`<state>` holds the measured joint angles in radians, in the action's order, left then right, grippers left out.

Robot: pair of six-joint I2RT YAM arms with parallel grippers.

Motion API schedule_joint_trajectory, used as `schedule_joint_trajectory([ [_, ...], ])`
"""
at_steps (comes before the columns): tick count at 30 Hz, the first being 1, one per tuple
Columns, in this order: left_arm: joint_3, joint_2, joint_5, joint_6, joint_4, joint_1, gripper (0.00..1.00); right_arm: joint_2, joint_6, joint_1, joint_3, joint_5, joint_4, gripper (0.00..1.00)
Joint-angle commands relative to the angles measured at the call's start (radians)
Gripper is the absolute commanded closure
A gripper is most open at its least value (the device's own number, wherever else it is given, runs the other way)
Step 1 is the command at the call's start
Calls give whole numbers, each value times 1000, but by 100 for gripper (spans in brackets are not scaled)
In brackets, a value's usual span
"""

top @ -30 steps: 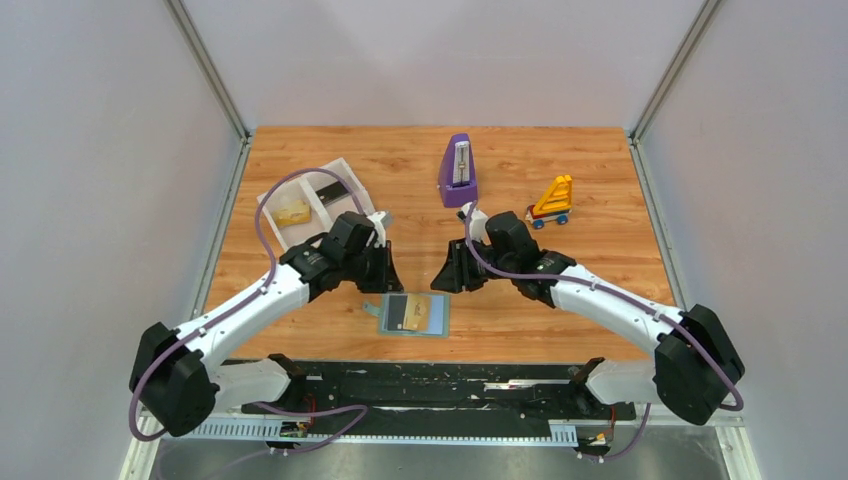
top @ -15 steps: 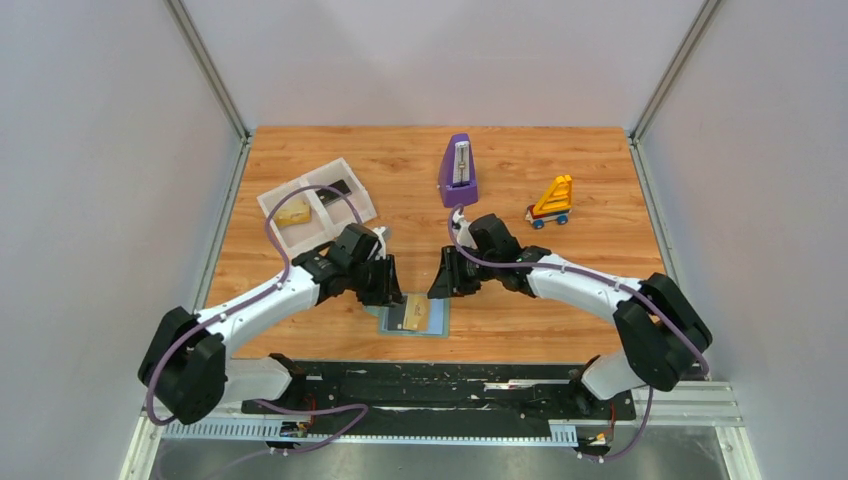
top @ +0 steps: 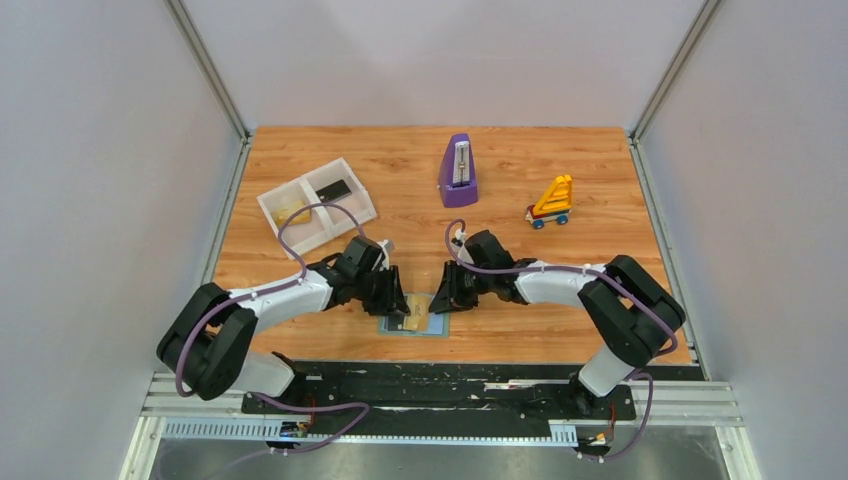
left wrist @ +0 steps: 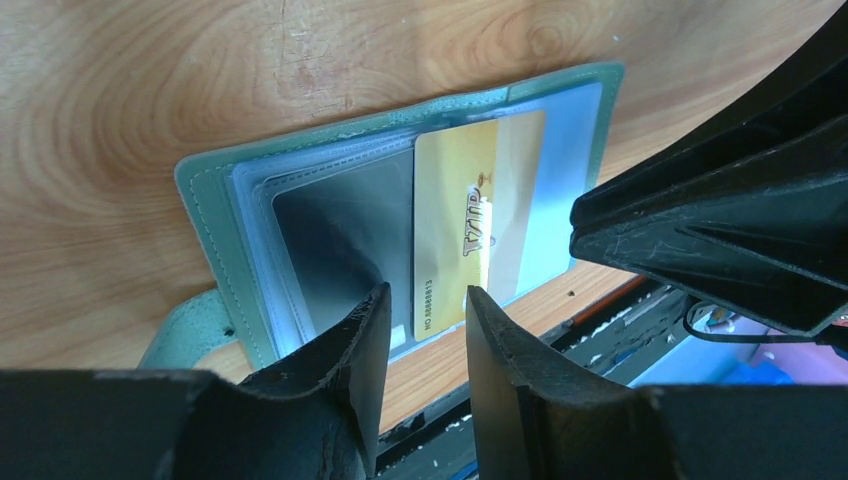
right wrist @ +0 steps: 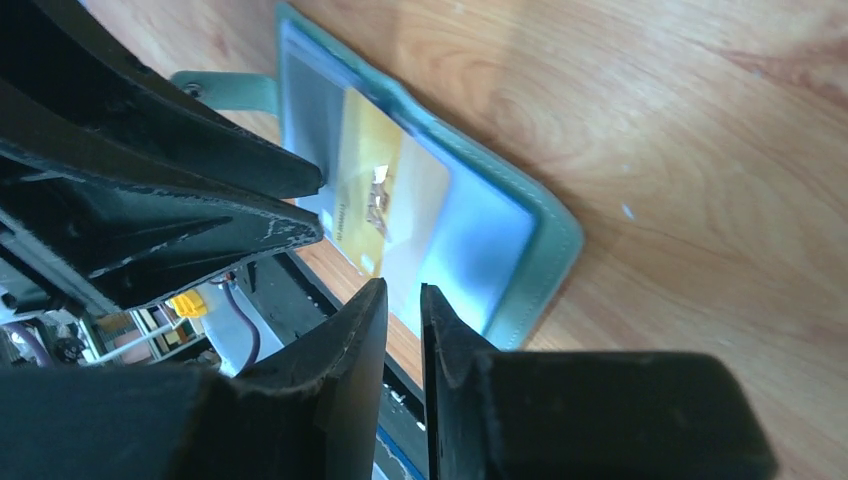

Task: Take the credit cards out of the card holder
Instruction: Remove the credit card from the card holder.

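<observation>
The pale teal card holder (left wrist: 215,215) lies open on the table by the front edge, also seen from above (top: 432,327). A yellowish-gold credit card (left wrist: 470,215) sits under a clear sleeve in it, its left long side sticking out of the pocket. Beside it is a dark grey panel (left wrist: 335,235); I cannot tell if that is a card. My left gripper (left wrist: 427,312) hangs open just above the gold card's lower end, nothing between its fingers. My right gripper (right wrist: 404,305) hovers at the holder's right page (right wrist: 470,250), its jaws a narrow gap apart and empty.
A white two-compartment tray (top: 345,170) stands at the back left with a yellowish item and a dark item in it. A purple metronome (top: 458,172) and a yellow toy (top: 551,202) stand at the back. The black front rail (top: 440,375) runs just below the holder.
Both arms have come down and toward the front onto the holder. The left gripper went from shut to open. The right jaws have narrowed.
</observation>
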<state>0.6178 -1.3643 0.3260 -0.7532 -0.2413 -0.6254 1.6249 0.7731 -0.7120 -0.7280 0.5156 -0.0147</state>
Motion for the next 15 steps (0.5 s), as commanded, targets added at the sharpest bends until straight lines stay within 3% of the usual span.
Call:
schedule_joint_trajectory([
  [1,-21,-27,29,-22,107,5,58,31,43,1,41,-33,-83,80],
  [15,-55,-44,26,-54,140,4,55,36,68,0,116,-78,-98,83],
])
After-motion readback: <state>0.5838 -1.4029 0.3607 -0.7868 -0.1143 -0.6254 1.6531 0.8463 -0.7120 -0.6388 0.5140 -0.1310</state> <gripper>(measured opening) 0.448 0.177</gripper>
